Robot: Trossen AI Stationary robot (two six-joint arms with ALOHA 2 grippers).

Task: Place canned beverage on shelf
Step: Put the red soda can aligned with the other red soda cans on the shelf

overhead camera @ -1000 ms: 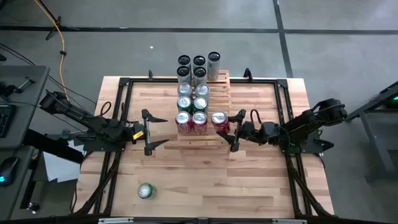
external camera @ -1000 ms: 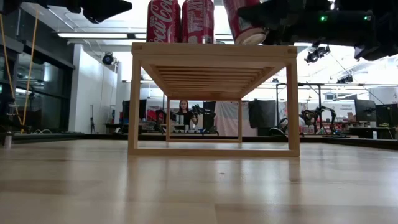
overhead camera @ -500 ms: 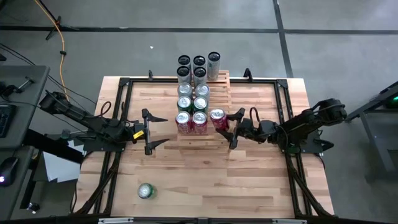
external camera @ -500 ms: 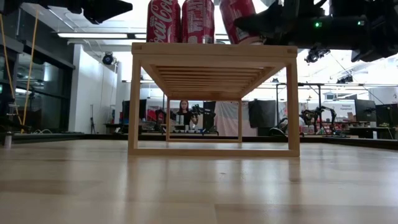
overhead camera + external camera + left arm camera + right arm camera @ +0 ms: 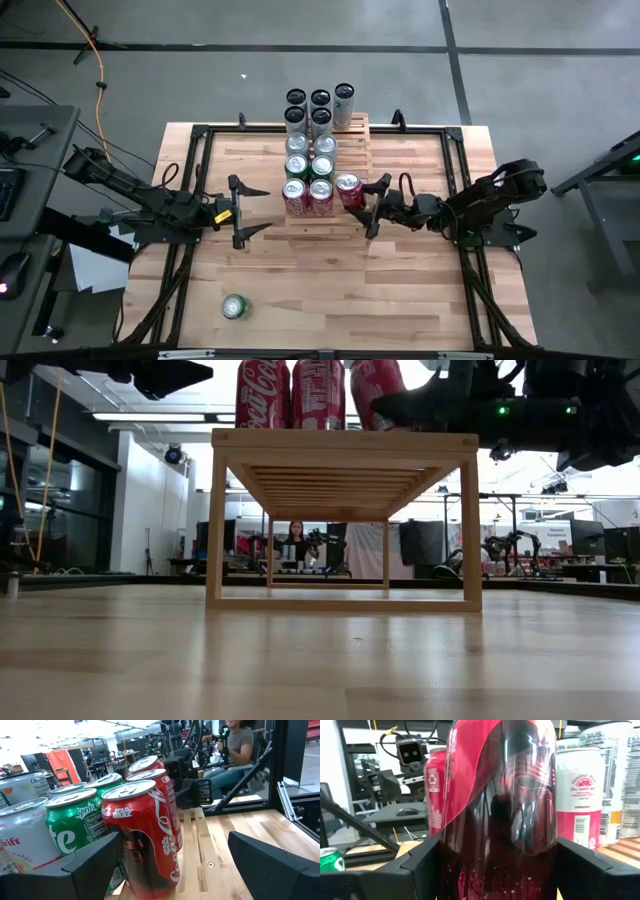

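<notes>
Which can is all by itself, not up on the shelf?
The green-topped can alone on the table's front left. All the others stand in rows on the shelf.

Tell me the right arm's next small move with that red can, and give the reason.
Probably open the right pincer and back away. The red can it grips already stands on the shelf front step, in line with the two red cans beside it; in the low view its base seems to meet the top board. The left pincer waits open.
</notes>
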